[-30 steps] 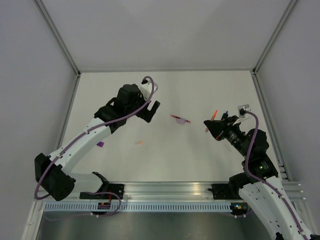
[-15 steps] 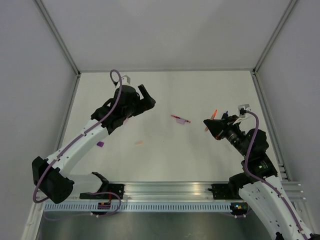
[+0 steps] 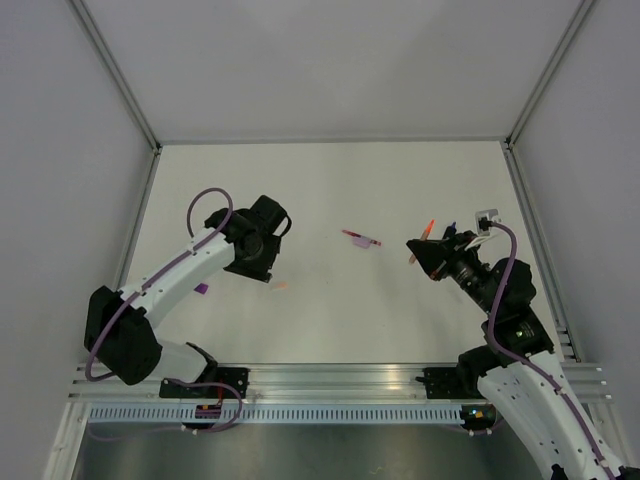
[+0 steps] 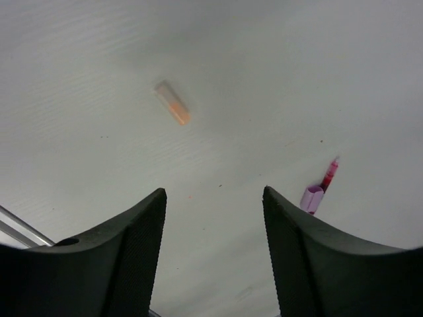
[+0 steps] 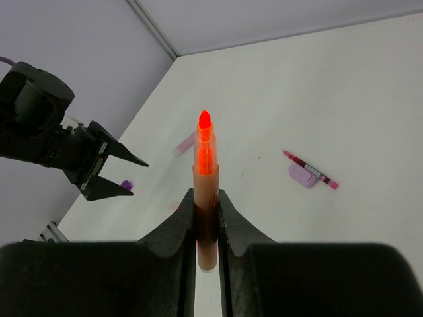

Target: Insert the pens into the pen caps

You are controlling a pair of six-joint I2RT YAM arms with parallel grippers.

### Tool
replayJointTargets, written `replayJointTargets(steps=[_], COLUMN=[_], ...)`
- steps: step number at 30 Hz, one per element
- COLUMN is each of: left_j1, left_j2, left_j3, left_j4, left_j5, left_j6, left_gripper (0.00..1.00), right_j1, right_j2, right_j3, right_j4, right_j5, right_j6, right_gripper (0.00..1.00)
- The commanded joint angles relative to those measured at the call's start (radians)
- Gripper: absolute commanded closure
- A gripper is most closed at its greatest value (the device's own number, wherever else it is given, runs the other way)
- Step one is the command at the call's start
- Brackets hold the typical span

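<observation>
My right gripper [image 5: 207, 198] is shut on an orange-red pen [image 5: 205, 165] and holds it above the table, bare tip pointing away; they also show in the top view, gripper [image 3: 420, 248] and pen [image 3: 427, 230]. My left gripper [image 4: 213, 191] is open and empty, above the table with an orange cap [image 4: 173, 104] lying ahead of it. In the top view it [image 3: 267, 270] is beside that cap [image 3: 279, 286]. A pink pen [image 3: 362, 238] lies mid-table with a pink cap [image 4: 310, 198] touching it. A purple cap [image 3: 201, 288] lies on the near side of the left arm.
A pale pink blurred object [image 5: 186, 142] lies on the table beyond the held pen. A small purple-tipped thing [image 3: 452, 226] shows behind the right gripper. Grey walls and metal frame posts enclose the table [image 3: 330, 190] on three sides; a rail runs along the near edge.
My left arm has swung from the back middle toward the near left and turned its gripper down next to the orange cap. The right arm and its pen have not moved.
</observation>
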Motion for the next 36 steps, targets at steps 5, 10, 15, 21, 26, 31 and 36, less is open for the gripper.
replayJointTargets(steps=[5,10,15,21,26,31,36], left_j1=[0.001,0.003,0.013,0.032,0.046,0.055,0.076], left_j2=[0.050,0.100,0.132,0.162,0.202,0.234,0.303], left_j3=[-0.030,-0.042,-0.067,-0.114,-0.099,-0.133,-0.137], left_j4=[-0.046,-0.036,0.003,0.095,0.103,0.141,0.181], left_j5=[0.148,0.145,0.145,0.155,0.139,0.148,0.185], left_j6=[-0.285,-0.328,-0.353,-0.364,-0.350,-0.353,-0.316], left_gripper=[0.42,0.42,0.40,0.40,0.40,0.40,0.42], right_j1=[-0.003,-0.003,-0.003,-0.003,-0.003,-0.003,-0.003], right_j2=[0.000,-0.033,-0.042,-0.036,-0.042,-0.046,-0.046], right_j3=[-0.010,-0.005,-0.008,-0.012,-0.010,-0.013,-0.013], right_j4=[0.023,-0.007,-0.017,-0.012,-0.009,-0.009,-0.007], right_j5=[0.005,0.026,0.035,0.031,0.029,0.029,0.028], right_j6=[0.002,-0.010,-0.016,-0.013,-0.015,-0.010,-0.010], right_gripper=[1.00,1.00,1.00,1.00,1.00,1.00,1.00])
